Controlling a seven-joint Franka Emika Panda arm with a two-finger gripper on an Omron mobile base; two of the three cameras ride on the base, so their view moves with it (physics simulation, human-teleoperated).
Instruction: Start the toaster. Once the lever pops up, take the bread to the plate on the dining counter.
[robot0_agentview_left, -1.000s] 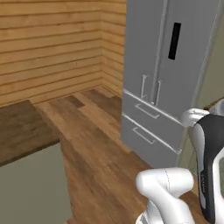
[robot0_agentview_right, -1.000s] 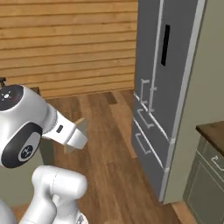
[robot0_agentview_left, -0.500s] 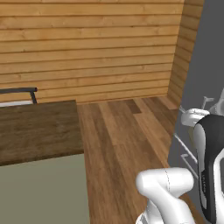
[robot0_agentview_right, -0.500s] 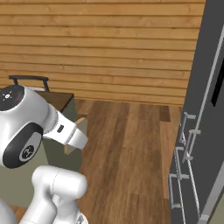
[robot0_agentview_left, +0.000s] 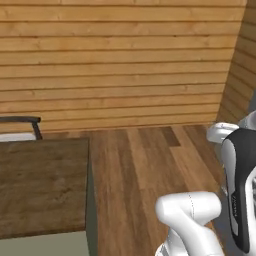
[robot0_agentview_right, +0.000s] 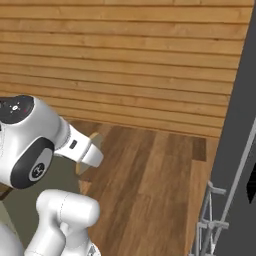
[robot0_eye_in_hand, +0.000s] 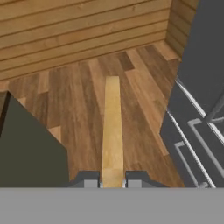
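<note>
In the hand view my gripper (robot0_eye_in_hand: 112, 180) is shut on the bread (robot0_eye_in_hand: 112, 127). I see the slice edge-on, as a long tan strip running away from the fingertips (robot0_eye_in_hand: 90, 180) over the wood floor. The dining counter (robot0_agentview_left: 40, 185) has a dark brown wood-grain top and a pale grey-green base, and lies at the lower left of the left base view. Its dark side panel (robot0_eye_in_hand: 26, 151) stands left of the bread in the hand view. The toaster, its lever and the plate are out of view.
A grey fridge (robot0_eye_in_hand: 201, 87) with drawer handles stands close on the right, and its edge (robot0_agentview_right: 240, 150) also appears in the right base view. A dark chair back (robot0_agentview_left: 20, 121) rises behind the counter. Plank wall (robot0_agentview_left: 125, 60) lies ahead, with open wood floor (robot0_agentview_left: 145, 165) between.
The whole picture has swung: the fridge has slid off to the right and the dining counter has come in at the left, so the base has turned. The bread stays in the shut gripper.
</note>
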